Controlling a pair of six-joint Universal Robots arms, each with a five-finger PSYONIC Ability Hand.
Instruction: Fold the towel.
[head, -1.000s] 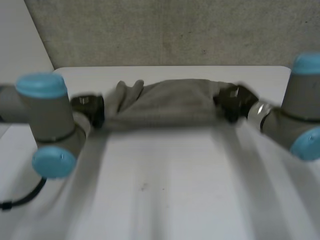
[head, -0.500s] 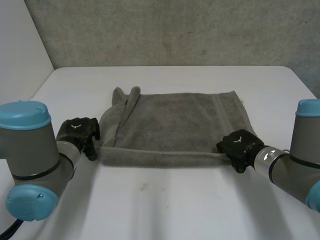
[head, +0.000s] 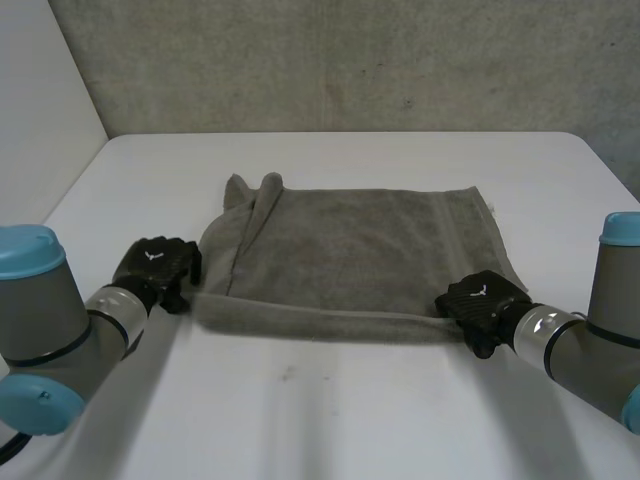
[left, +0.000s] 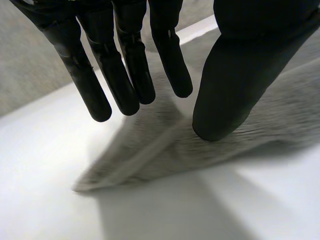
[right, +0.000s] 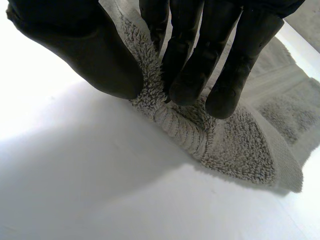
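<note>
A grey towel (head: 350, 250) lies on the white table (head: 340, 420), spread out, with one edge along the near side. My left hand (head: 155, 268) is at the near left corner. In the left wrist view its fingers (left: 125, 75) are straight and spread from the thumb, just above the towel corner (left: 160, 155), which lies flat on the table. My right hand (head: 480, 300) is at the near right corner. There its thumb and fingers (right: 190, 65) pinch a bunched ridge of towel (right: 235, 145).
The towel's far left corner (head: 250, 190) is rumpled and stands up a little. A grey wall (head: 350, 60) runs behind the table's far edge. Bare table lies in front of the towel and on both sides of it.
Both hands brought the towel's edge down and towards the near side, laying the towel out on the table. The left hand has let go of its corner and opened. The right hand still pinches.
</note>
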